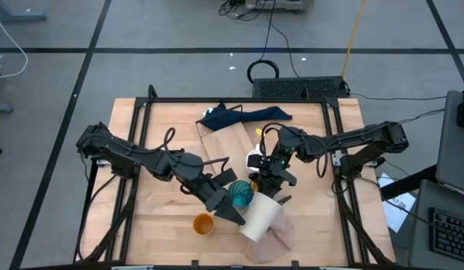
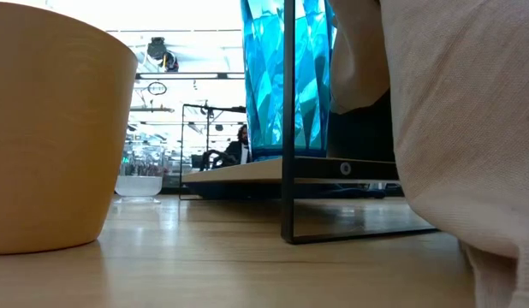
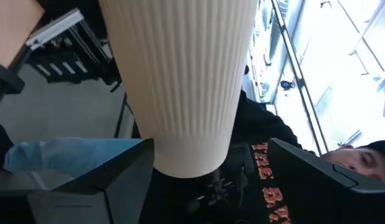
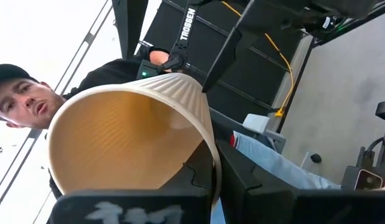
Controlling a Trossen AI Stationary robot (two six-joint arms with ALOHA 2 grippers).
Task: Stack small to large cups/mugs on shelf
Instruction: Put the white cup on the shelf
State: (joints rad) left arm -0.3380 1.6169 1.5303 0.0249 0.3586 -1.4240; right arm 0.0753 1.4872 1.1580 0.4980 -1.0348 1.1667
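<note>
Near the bench's front edge, your right claw [image 1: 236,215] grips the beige-grey cup [image 1: 260,217] by its rim; your left claw is open.

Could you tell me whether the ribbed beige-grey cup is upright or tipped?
Tipped: the ribbed beige-grey cup lies slanted between both claws, its mouth facing the right wrist camera.
</note>
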